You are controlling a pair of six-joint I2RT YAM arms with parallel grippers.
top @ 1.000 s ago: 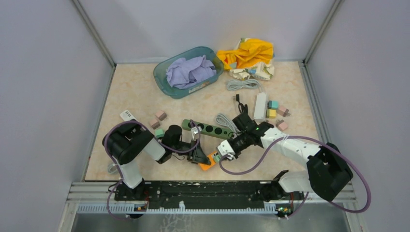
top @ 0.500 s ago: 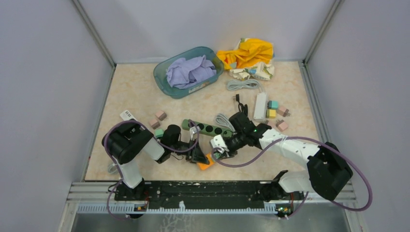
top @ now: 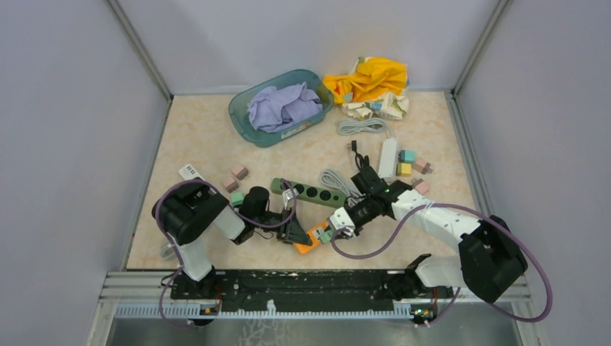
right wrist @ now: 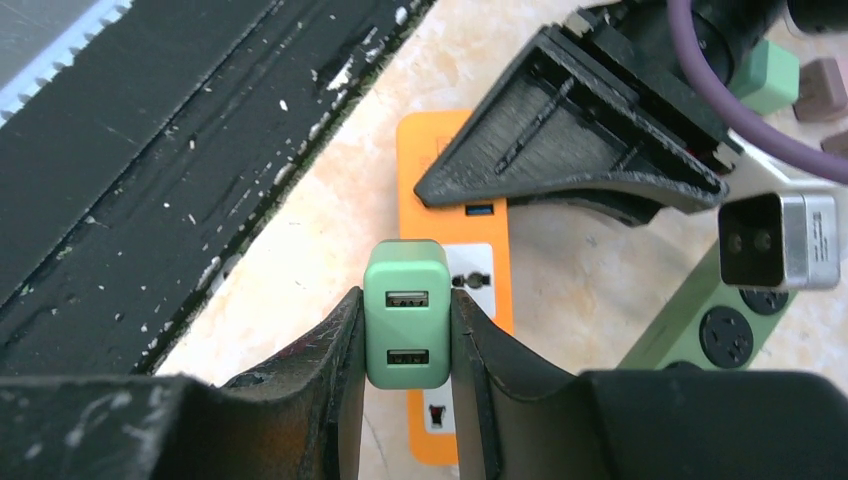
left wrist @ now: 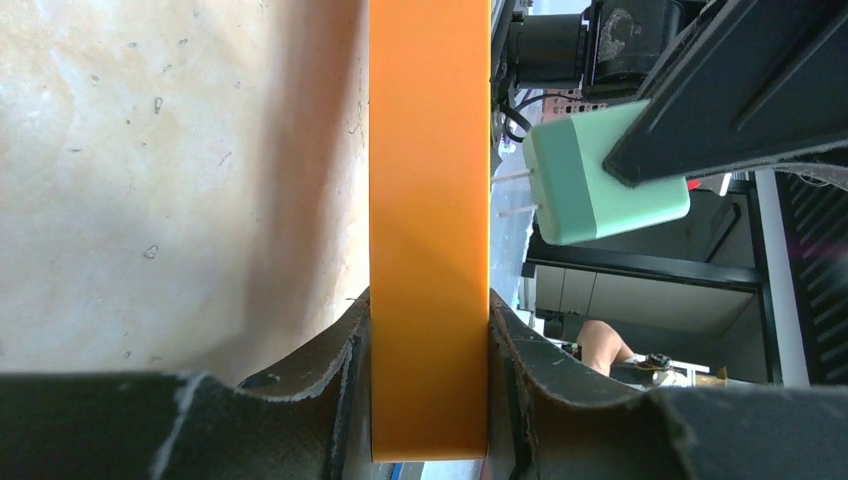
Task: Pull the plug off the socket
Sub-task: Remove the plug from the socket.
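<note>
Speckled beige bench [top: 202, 144]; left jaws clamp orange plastic socket strip [left wrist: 430, 200]; right jaws grip boxy mint-green plug [right wrist: 406, 310]; we best pull straight.

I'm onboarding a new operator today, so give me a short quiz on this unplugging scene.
1. True or false: the green plug is seated in the orange socket strip.
2. Which hand grips the strip: A, left hand, or B, right hand?
3. Fill in: the plug's rear face shows ___ USB ports.
Key: 1 false, its prongs are out; 2 A; 3 two.
</note>
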